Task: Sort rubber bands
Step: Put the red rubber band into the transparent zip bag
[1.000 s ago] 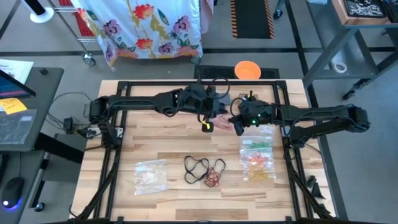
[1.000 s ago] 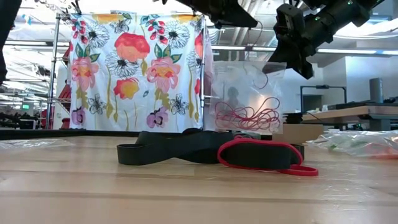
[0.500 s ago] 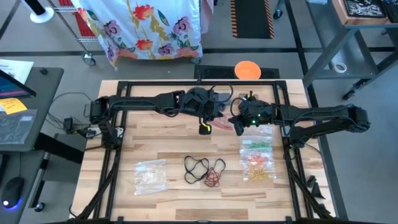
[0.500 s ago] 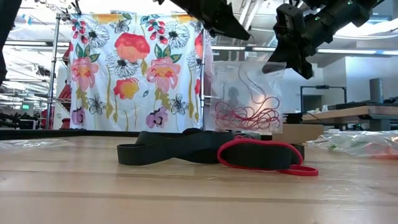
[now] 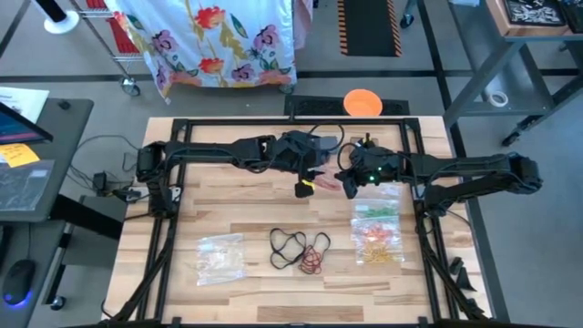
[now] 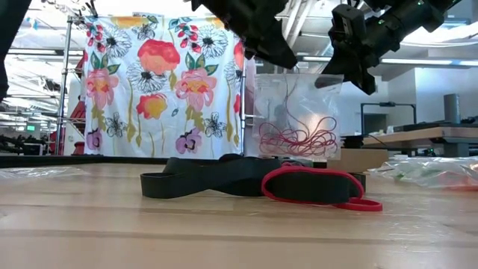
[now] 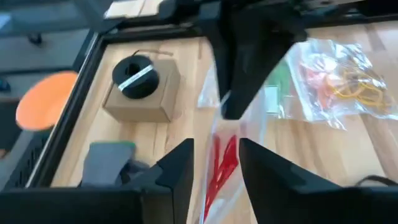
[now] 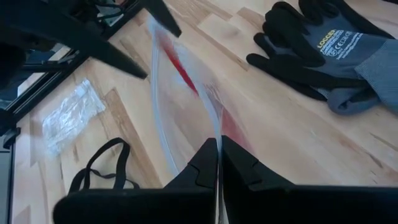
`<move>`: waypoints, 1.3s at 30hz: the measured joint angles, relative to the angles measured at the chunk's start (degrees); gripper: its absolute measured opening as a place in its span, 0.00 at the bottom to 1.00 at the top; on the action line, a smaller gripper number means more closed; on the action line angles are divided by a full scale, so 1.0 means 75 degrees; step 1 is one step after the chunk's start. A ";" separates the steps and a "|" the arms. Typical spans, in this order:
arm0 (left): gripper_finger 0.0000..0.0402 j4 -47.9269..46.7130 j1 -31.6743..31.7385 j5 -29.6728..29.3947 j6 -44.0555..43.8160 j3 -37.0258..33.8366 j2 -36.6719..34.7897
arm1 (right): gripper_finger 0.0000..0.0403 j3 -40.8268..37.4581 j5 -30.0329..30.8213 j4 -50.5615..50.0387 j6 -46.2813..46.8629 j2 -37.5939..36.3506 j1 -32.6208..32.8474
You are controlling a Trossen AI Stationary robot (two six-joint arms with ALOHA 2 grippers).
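Since a moment ago the left gripper [image 7: 214, 165] has let its fingers spread apart and sits over the mouth of the clear plastic bag of red rubber bands [image 6: 297, 119]; a second back those fingers were pressed together, so I judge it has just dropped a band in, though no band shows in mid-fall; in the left wrist view its two dark fingers stand apart with red loops [image 7: 217, 168] seen through the bag between them.

Nothing else has shifted; the right gripper [image 8: 219, 163] is pinched together on the bag's top edge, holding it hanging above the wooden table [image 5: 228, 196] so the opening faces up for the other arm to feed; hung like that, the bag lets the red bands [image 6: 297, 138] gather at its bottom.

Loose on the table lie the unsorted ones: thin black rubber loops [image 5: 288, 247] and a small red tangle [image 5: 312, 260] just beside them, near the front edge; a flat clear bag of yellow and orange bands [image 5: 377, 239] lies to the right, another clear bag [image 5: 219, 256] to the left, each laid out apart, presumably one per colour; a black work glove [image 8: 323, 46] rests beyond the hanging bag, taking no part.
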 joint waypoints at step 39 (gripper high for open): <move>0.32 0.4669 -0.2918 -0.1097 -0.1346 -0.3907 -0.0214 | 0.03 0.0000 0.0000 -0.0600 0.0272 -0.0006 -0.0052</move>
